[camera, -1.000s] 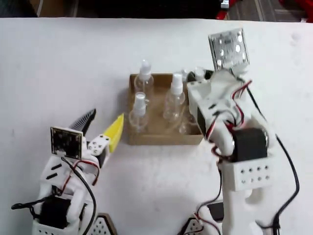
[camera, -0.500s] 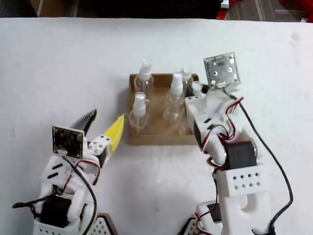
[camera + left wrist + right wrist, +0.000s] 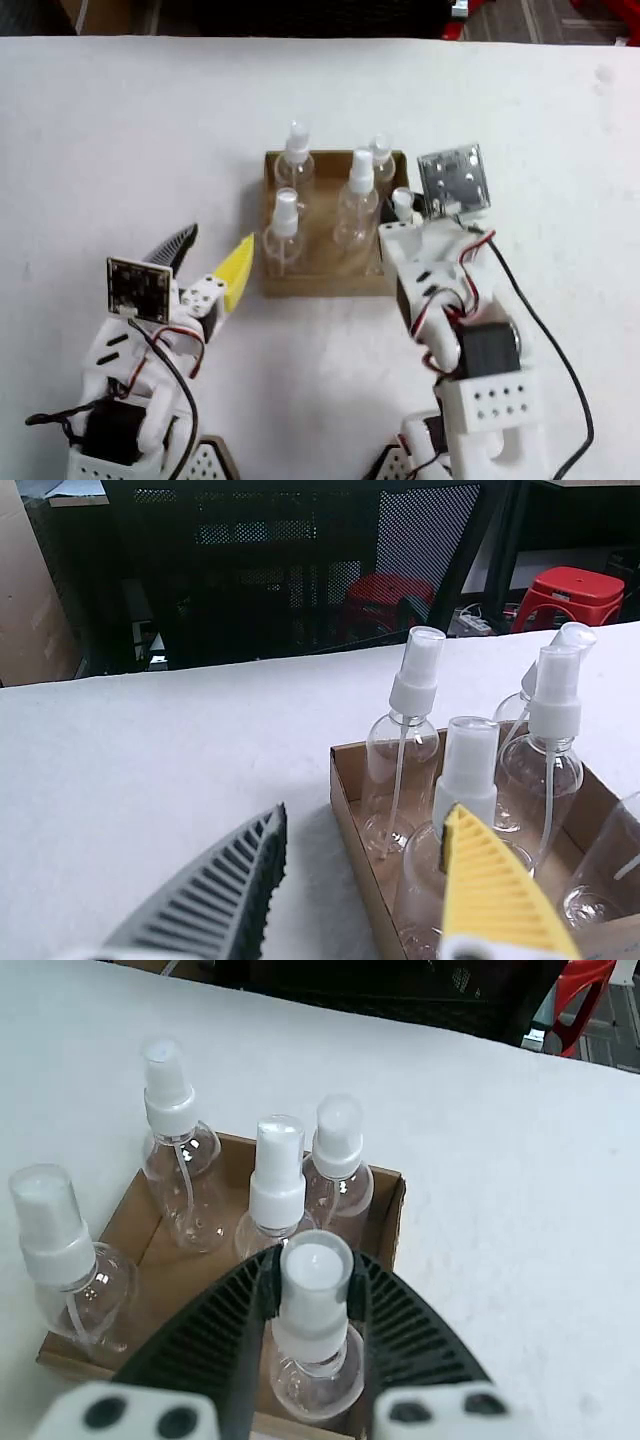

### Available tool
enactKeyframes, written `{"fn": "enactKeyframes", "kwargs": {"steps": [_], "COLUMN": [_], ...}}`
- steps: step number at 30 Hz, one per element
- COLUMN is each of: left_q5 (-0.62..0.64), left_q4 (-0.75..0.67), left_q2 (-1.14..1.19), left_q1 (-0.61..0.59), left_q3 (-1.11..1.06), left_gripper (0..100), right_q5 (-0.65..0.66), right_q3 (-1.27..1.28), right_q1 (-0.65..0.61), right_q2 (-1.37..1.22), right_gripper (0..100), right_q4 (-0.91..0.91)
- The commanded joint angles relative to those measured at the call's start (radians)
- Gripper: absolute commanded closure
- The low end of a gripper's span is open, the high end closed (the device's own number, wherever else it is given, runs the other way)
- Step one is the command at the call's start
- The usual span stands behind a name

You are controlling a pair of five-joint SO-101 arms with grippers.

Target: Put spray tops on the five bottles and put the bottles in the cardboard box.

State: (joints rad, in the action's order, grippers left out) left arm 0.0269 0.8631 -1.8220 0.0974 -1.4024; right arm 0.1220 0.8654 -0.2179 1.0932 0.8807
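Pinched in the right tool [image 3: 312, 1266] by its white spray top [image 3: 313, 1295]: the fifth bottle [image 3: 318, 1375], upright, in or just above the cardboard box [image 3: 320, 286] at the corner nearest that arm; cannot tell whether its base touches the box floor. Standing upright in the same box, all capped: the other four bottles [image 3: 358, 205], close by but not seen to touch the held one. Low over the desk [image 3: 120, 120], just outside the box's opposite wall: the left tool [image 3: 217, 238], spread wide and grasping nothing. Judged light, being clear thin plastic and apparently empty; stiff at the neck, probably yielding and slick around the round belly. Best taken at the collar under the sprayer, as here, where ribbed fingers get purchase; squeezing the belly risks a slip or a dent. Tall and narrow-based, so liable to topple against its neighbours if let go before the base sits flat. By this reckoning close to the end of the task: only setting down and letting go left
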Motion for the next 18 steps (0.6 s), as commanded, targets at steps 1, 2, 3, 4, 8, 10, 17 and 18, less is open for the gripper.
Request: {"fn": "enactKeyframes", "kwargs": {"steps": [1, 2, 3, 4, 8, 10, 17, 18], "left_q5": [0.005, 0.005, 0.005, 0.005, 0.005, 0.005, 0.005, 0.005], "left_q4": [-0.026, -0.026, -0.025, -0.025, -0.023, -0.023, -0.025, -0.025], "left_q2": [-0.004, -0.004, -0.004, -0.004, -0.004, -0.004, -0.004, -0.004], "left_q1": [-0.008, -0.008, -0.008, -0.008, -0.008, -0.008, -0.008, -0.008], "left_q3": [0.005, 0.005, 0.005, 0.005, 0.005, 0.005, 0.005, 0.005], "left_gripper": [77, 77, 77, 77, 77, 77, 77, 77], "right_q5": [0.000, 0.005, 0.023, 0.044, 0.060, 0.060, 0.060, 0.060], "right_q3": [0.083, 0.106, 0.123, 0.137, 0.160, 0.160, 0.258, 0.267], "right_q1": [0.012, 0.013, 0.013, 0.013, 0.013, 0.013, 0.028, 0.028], "right_q2": [0.090, 0.094, 0.094, 0.094, 0.099, 0.094, 0.094, 0.101], "right_gripper": [98.3, 98.3, 98.3, 98.3, 98.3, 98.3, 98.3, 98.3], "right_q4": [-0.081, -0.099, -0.111, -0.120, -0.136, -0.136, -0.251, -0.259]}}
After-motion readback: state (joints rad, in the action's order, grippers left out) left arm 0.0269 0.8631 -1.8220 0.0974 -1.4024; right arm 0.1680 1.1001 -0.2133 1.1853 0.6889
